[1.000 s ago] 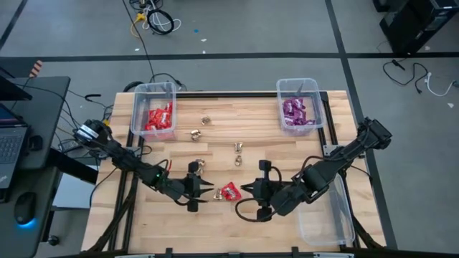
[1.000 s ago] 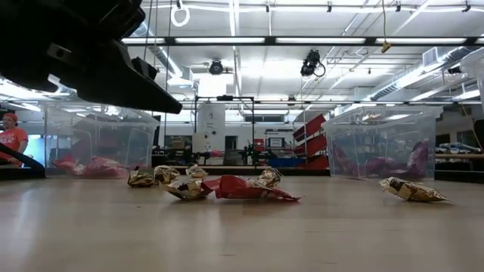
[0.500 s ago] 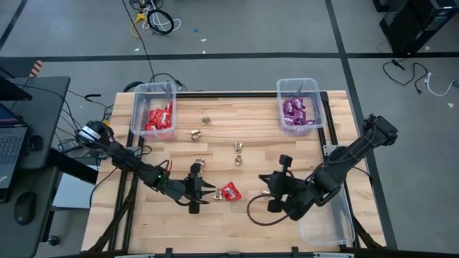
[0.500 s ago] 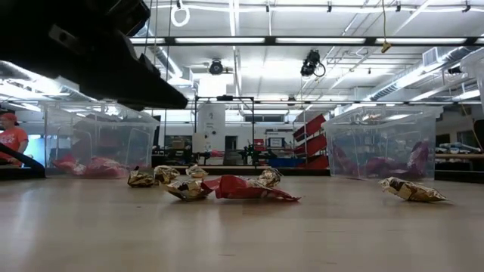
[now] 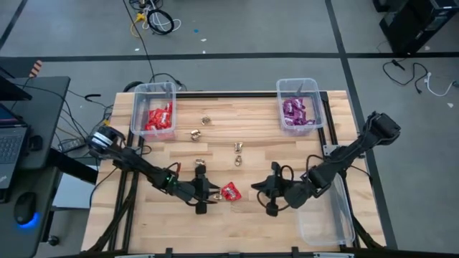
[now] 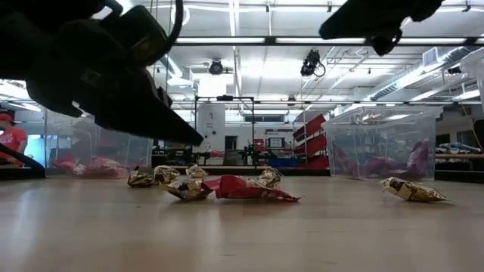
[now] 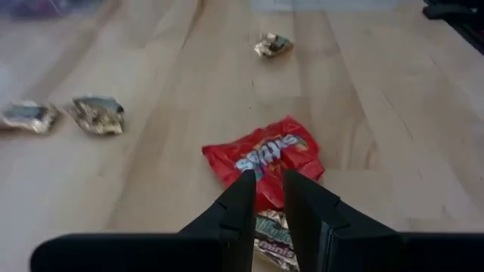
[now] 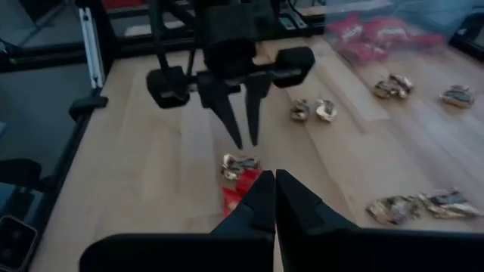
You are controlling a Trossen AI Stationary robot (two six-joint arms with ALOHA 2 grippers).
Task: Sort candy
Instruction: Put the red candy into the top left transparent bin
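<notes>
A: From above, how do the arms sit?

B: The left arm stretches low from the tabletop's (image 5: 215, 222) left edge toward the middle front, its left claw (image 5: 211, 195) pointing at a red packet (image 5: 229, 191) just beside its tips. The right arm bends in from the right edge, and the right claw (image 5: 257, 190) faces the same packet from the other side, a little apart from it. A gold piece (image 5: 200, 164) lies behind the left claw, and more gold pieces (image 5: 238, 147) sit farther back. The left bin (image 5: 153, 89) holds red candy, the right bin (image 5: 298, 84) purple candy.

A: And level with the tabletop?

B: The left arm fills the upper left, tilted down, its tip above the tabletop. The red packet (image 6: 246, 189) lies flat among gold pieces (image 6: 185, 189), with another gold piece (image 6: 412, 190) off to the side.

A: The left wrist camera?

B: The left claw's (image 7: 264, 198) fingers stand slightly parted, gripping nothing, their tips over the near edge of the red packet (image 7: 266, 156). A gold-and-dark wrapper (image 7: 271, 234) lies under them.

A: The right wrist?

B: The right claw (image 8: 274, 189) is closed and empty, aimed at the red packet (image 8: 236, 190). The left claw (image 8: 247, 125) faces it, tips down and narrowly parted.
</notes>
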